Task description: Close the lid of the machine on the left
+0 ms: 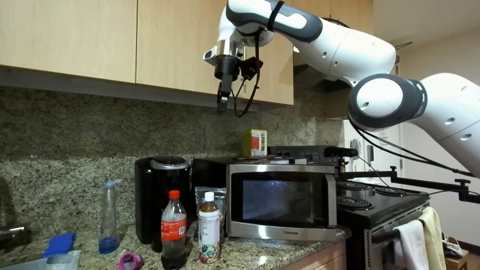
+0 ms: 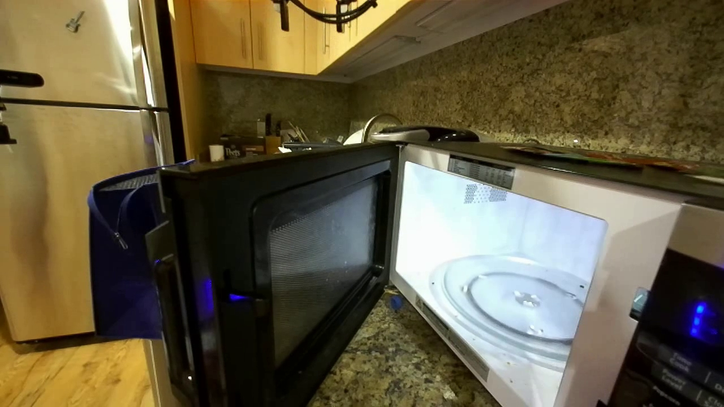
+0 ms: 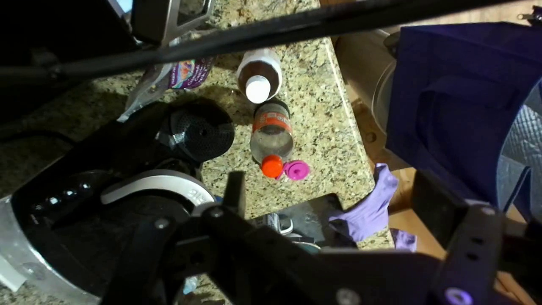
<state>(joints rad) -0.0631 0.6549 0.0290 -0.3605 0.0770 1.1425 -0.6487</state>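
The machine, a tall black coffee maker [image 1: 150, 202], stands on the counter left of the microwave in an exterior view. Its lid [image 1: 170, 161], black with a silver rim, lies low and looks flat on its top. The lid [image 2: 435, 134] also shows behind the microwave in an exterior view. In the wrist view, the lid [image 3: 127, 222] is at lower left, partly covered by a finger. My gripper [image 1: 222, 103] hangs pointing down, well above the counter and to the right of the lid. In the wrist view the gripper [image 3: 336, 199] is open and empty, fingers wide apart.
The microwave [image 1: 283, 168] stands beside the coffee maker, its door [image 2: 322, 249] swung open. A red-capped bottle [image 1: 173, 230] and a white-capped bottle [image 1: 209, 228] stand in front. A clear bottle [image 1: 108, 217] stands at the left. Upper cabinets [image 1: 176, 41] are behind the gripper.
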